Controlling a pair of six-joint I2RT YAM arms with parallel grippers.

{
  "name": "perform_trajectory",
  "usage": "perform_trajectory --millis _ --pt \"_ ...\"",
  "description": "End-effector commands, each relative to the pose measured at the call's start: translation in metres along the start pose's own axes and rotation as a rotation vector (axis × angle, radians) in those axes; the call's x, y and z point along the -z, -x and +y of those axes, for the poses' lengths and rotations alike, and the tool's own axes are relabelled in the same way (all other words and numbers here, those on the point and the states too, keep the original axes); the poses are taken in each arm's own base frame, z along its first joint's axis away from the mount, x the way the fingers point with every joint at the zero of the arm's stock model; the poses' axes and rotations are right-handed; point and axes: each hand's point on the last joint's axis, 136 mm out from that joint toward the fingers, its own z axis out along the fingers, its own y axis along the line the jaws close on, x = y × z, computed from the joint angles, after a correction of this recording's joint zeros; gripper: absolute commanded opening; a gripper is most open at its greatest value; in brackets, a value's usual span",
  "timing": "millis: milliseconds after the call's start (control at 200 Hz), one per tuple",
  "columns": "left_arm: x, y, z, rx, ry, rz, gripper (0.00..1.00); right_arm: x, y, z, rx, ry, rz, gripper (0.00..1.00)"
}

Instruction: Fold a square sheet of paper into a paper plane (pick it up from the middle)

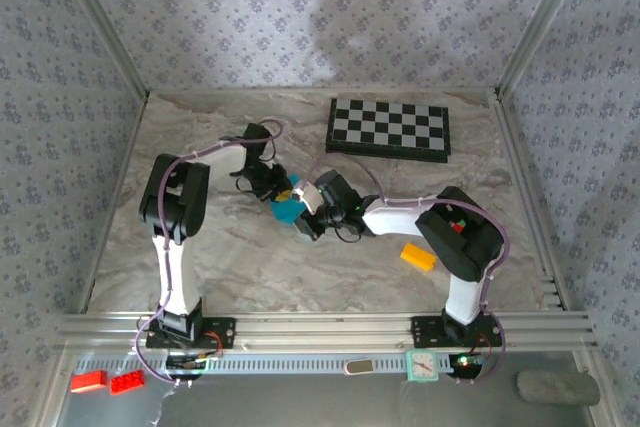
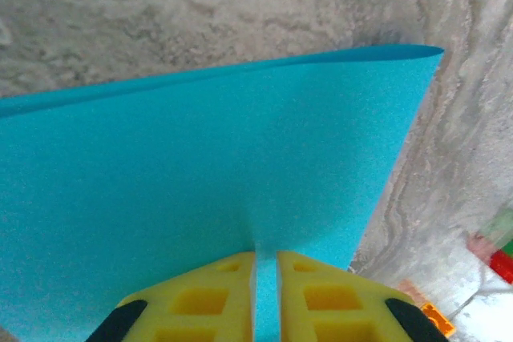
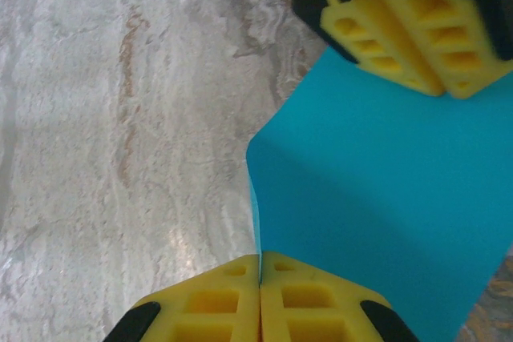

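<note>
Left hand (image 2: 266, 257) closes on the paper and right hand (image 3: 260, 262) pinches it.

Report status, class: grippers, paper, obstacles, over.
Left gripper closing on cyan sheet of paper. Right gripper shut on another edge. Sheet bent between them. Yellow-orange block, chessboard lie apart.

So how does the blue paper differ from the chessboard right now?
The square sheet of paper is plain cyan; the chessboard is black-and-white checked. The paper is bent and pinched by the right gripper; the chessboard lies flat on the table, untouched. From above, the paper shows smaller than the chessboard. Both have straight edges.
</note>
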Motion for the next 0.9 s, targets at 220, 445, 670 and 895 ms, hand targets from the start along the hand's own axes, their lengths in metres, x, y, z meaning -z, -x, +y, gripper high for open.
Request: perform_trajectory --millis 220,445,670,895 --pt "-0.013 -0.011 0.015 -0.064 0.098 0.076 0.12 0.002 0.014 -0.033 -0.078 -0.170 -0.047 0.08" --pt "-0.014 -0.010 0.011 -0.080 0.091 0.079 0.11 0.001 0.010 -0.040 -0.112 -0.179 -0.037 0.08" --pt "-0.016 -0.011 0.010 -0.084 0.082 0.085 0.11 -0.004 0.009 -0.039 -0.134 -0.156 -0.018 0.09" --pt "-0.016 -0.011 0.008 -0.088 0.074 0.086 0.11 -0.009 0.004 -0.041 -0.153 -0.148 0.014 0.09"
